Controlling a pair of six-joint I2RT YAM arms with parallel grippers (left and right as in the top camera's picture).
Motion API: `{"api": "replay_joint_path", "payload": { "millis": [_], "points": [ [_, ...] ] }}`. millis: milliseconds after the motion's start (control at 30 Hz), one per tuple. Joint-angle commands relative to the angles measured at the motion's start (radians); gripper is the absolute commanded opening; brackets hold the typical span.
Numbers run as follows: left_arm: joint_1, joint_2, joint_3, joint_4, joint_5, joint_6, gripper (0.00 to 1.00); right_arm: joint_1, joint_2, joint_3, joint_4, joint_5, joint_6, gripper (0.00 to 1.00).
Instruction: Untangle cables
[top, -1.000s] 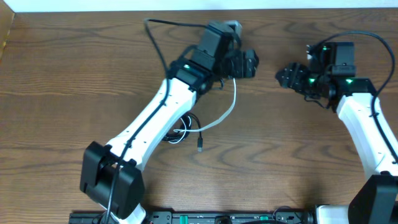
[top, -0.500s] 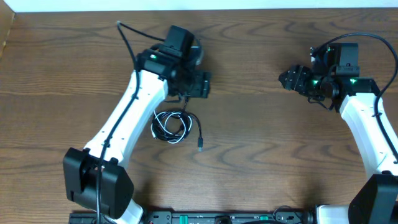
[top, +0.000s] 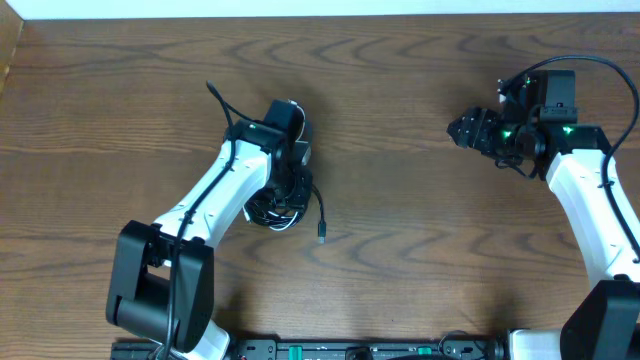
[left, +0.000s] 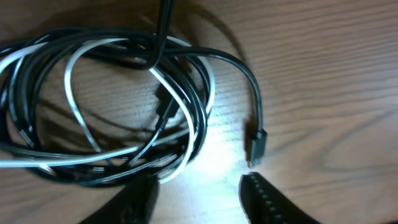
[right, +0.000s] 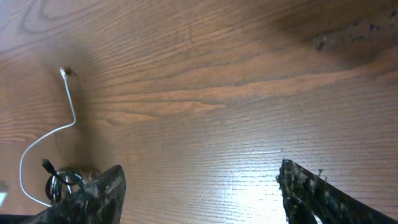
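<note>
left wrist view: cables (left: 163, 111) coil just beyond the half-parted left jaws, ungripped (right jaws gape wide, empty).

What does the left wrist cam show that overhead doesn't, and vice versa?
Left wrist only: the white and black strands of the cables looped through each other, and the left gripper at the coil's edge, jaws apart over bare table. Overhead only: the right gripper far off to the side, away from the tangle, and the left arm covering most of it. Both: the black plug lying free beside the coil.
</note>
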Motion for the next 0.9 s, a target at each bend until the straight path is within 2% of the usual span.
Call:
{"api": "replay_joint_path", "payload": {
  "millis": [0, 100, 467, 867],
  "points": [
    [0.0, -0.012, -0.041, 0.028, -0.047, 0.012, 0.42, 0.019, -0.009, 0.0, -0.007, -0.002, -0.023, 0.75],
    [0.0, -0.011, -0.072, 0.068, -0.083, 0.013, 0.37, 0.023, -0.009, 0.0, -0.008, -0.002, -0.031, 0.76],
    [-0.005, -0.011, -0.146, 0.128, -0.068, -0.016, 0.19, 0.023, -0.009, 0.0, -0.016, -0.002, -0.042, 0.76],
    [-0.042, -0.003, -0.146, 0.154, -0.079, -0.026, 0.19, 0.029, -0.009, -0.001, -0.022, -0.002, -0.051, 0.76]
  ]
}}
